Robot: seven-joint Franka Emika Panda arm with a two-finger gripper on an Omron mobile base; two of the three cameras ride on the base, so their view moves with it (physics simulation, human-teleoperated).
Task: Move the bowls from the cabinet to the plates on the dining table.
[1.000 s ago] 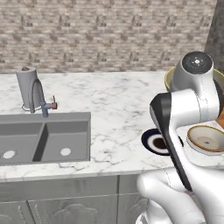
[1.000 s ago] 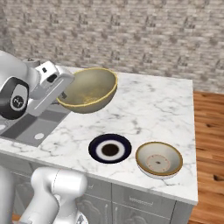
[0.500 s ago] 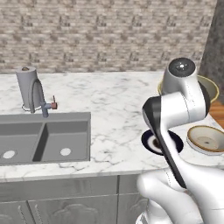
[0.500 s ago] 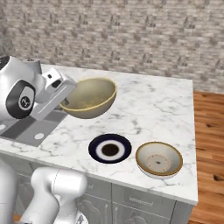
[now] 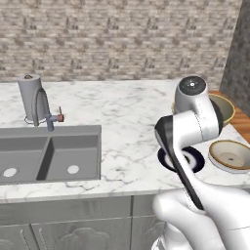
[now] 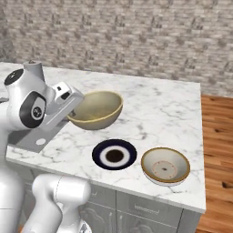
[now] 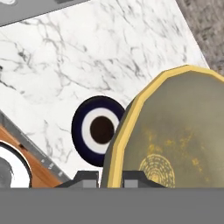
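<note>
My gripper (image 6: pixel 75 107) is shut on the left rim of an olive-tan bowl (image 6: pixel 96 109) and holds it in the air above the dining table (image 6: pixel 154 104), just behind and left of the black plate (image 6: pixel 114 154). In the hand view the bowl (image 7: pixel 175 140) fills the right side with its rim between my fingertips, my gripper (image 7: pixel 109 177) at the bottom, and the black plate (image 7: pixel 98 130) beneath. A second bowl (image 6: pixel 165 166) rests to the right of the black plate. From the left base view the held bowl (image 5: pixel 223 108) peeks from behind my arm. The cabinet is beneath the marble top.
A grey double sink (image 5: pixel 49 156) is set into the marble top at the left, with a faucet (image 5: pixel 46 113) and a paper-towel roll (image 5: pixel 28 95) behind it. A brick wall runs along the back. The table's right edge drops to a wooden floor (image 6: pixel 218 136).
The arm has swung the held bowl down and nearer to the black plate. The second bowl and the black plate have not moved.
</note>
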